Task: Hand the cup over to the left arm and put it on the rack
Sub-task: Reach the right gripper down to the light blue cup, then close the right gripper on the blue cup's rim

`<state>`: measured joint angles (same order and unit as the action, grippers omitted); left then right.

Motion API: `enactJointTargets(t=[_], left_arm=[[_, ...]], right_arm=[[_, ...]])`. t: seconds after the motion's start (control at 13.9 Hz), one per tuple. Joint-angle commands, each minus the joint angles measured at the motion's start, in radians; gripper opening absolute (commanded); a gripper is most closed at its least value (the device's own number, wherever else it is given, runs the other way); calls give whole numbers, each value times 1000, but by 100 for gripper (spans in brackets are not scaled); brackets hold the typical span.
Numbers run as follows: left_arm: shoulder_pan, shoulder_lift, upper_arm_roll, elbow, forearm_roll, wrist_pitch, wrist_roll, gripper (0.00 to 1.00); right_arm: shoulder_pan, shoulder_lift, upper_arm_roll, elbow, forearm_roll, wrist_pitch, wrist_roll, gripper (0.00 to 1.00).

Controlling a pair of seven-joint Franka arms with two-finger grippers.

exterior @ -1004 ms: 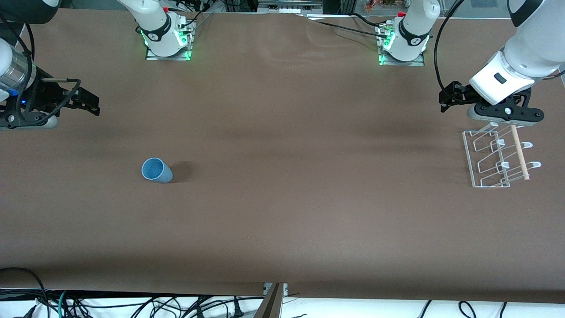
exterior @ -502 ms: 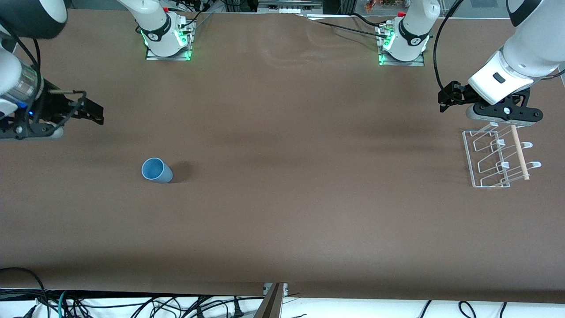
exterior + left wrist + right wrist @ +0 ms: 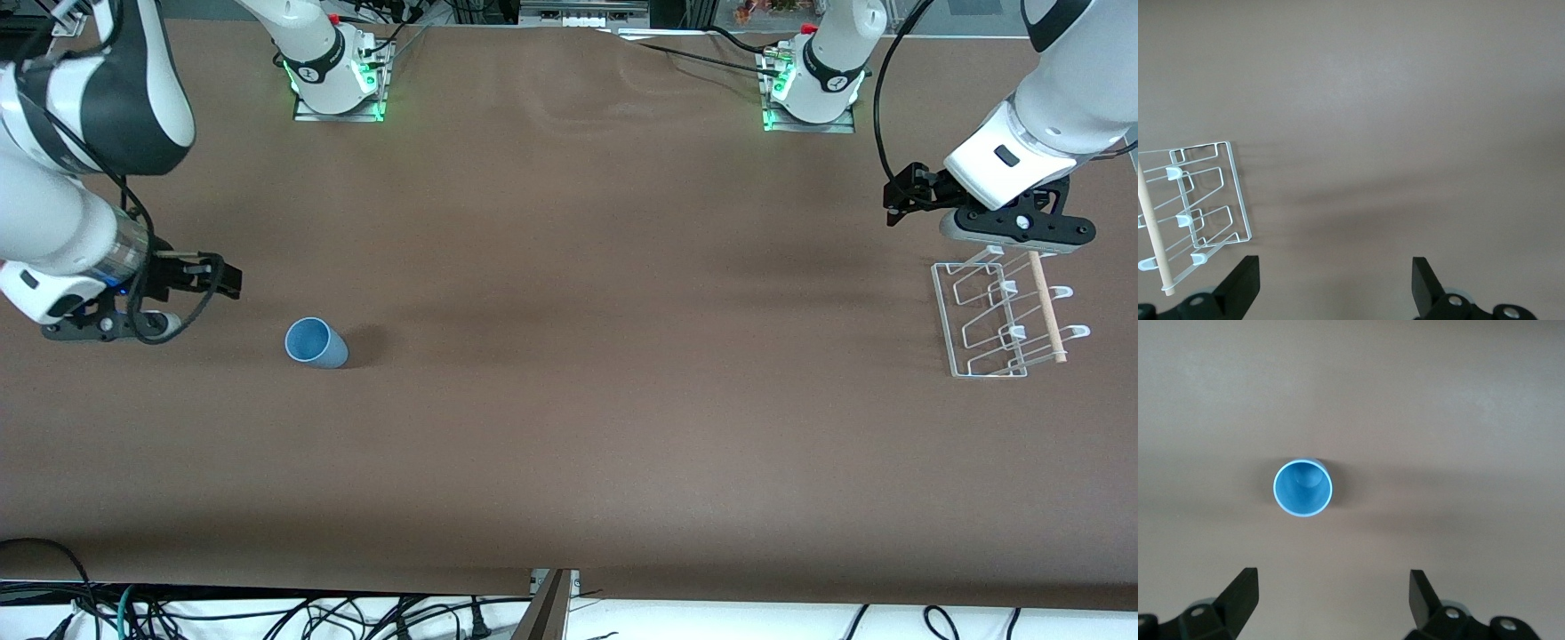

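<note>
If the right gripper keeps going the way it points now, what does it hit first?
Probably the bare table. The right gripper, open, points down at it, with the cup upright slightly ahead of the fingertips, so likely missed, though depth is unclear.

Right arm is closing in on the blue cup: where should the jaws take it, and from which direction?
Grip the cup across its outer wall just below the rim, coming straight down. It stands upright, mouth up, alone on the table, and the right gripper, jaws open, looks wider than the rim.
</note>
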<state>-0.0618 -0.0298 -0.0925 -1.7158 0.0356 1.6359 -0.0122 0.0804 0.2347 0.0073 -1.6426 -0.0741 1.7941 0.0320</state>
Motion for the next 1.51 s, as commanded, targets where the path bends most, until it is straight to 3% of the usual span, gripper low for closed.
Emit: enactJointTargets(t=[0.0,0.22,0.72,1.08,1.43], left_arm=[[7,1,-3,19,-17,-8,-2,100],[5,1,-3,21,-16,-10,0,100],[7,1,-1,19,-16,-13,0,100],[7,-1,-3,19,-16,-16,0,100],[7,1,-1,19,-16,-14,0,100]], right_arm=[[-11,4,10,-68,-15,80,-9,100],[-11,60,10,-124,-10,198,-7,100],[-11,192,3,-129,0,327,-6,100],[-13,209,-7,-203,2,424,-7,100],[-13,210,-10,-240,22,438,-6,98]])
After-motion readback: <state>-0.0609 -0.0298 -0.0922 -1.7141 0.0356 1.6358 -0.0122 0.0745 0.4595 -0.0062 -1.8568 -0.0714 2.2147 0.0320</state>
